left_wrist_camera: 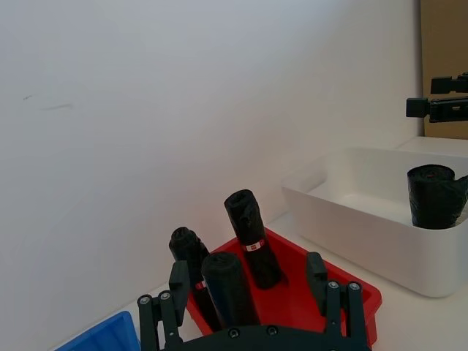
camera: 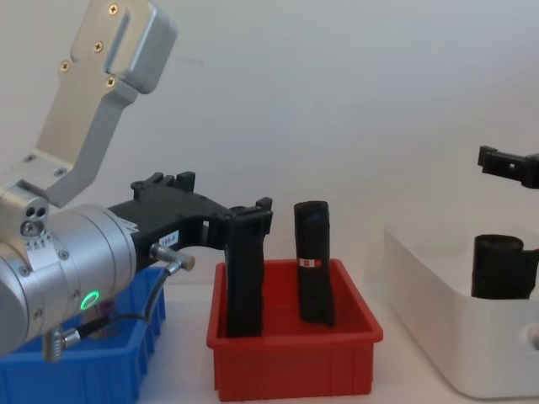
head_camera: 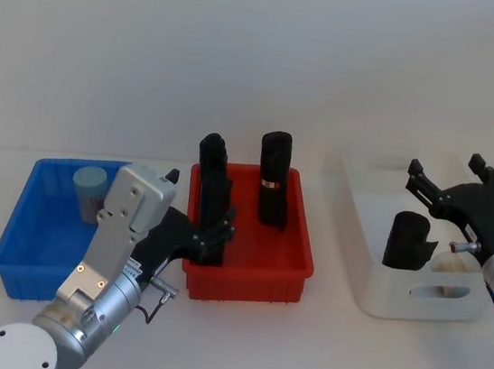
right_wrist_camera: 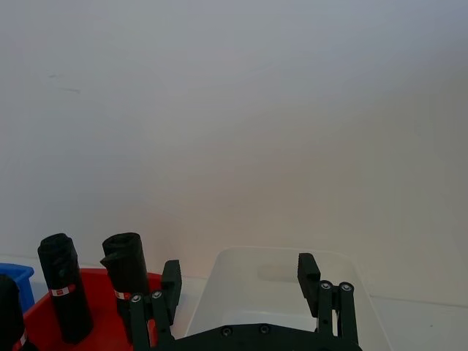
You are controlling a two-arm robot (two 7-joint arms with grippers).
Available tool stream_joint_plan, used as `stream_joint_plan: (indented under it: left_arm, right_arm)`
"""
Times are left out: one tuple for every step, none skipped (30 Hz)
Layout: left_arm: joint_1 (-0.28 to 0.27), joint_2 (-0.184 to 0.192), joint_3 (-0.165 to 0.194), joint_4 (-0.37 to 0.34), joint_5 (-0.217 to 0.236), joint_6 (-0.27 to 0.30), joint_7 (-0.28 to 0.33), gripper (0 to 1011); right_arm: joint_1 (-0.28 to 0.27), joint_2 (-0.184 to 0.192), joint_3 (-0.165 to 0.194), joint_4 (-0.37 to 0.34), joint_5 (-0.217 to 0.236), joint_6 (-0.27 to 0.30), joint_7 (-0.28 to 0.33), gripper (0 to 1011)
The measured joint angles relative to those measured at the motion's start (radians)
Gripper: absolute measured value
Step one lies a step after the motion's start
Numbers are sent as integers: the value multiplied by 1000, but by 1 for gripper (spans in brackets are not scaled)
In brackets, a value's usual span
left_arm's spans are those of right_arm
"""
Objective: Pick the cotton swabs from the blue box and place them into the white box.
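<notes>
One cotton swab tub (head_camera: 89,191), clear with a pale blue-green lid, stands at the back of the blue box (head_camera: 16,225) on the left. My left gripper (head_camera: 219,232) is open and empty; it hangs to the right of the blue box, over the near-left corner of the red box (head_camera: 305,243). In the left wrist view its gripper (left_wrist_camera: 248,281) frames the black rolls. The white box (head_camera: 358,219) sits at the right. Above it, my right gripper (head_camera: 447,167) is open and holds nothing. A pale object (head_camera: 452,260) in the white box is partly hidden by my right arm.
Three tall black rolls (head_camera: 273,183) stand in the red box between the other two boxes. Another black roll (head_camera: 407,242) stands inside the white box. A white wall runs close behind all the boxes.
</notes>
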Motion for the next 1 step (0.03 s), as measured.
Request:
stream_joint_plan:
  left_arm:
    - [0,0,0,0,0,0,0,1004]
  right_arm:
    - [0,0,0,0,0,0,0,1002]
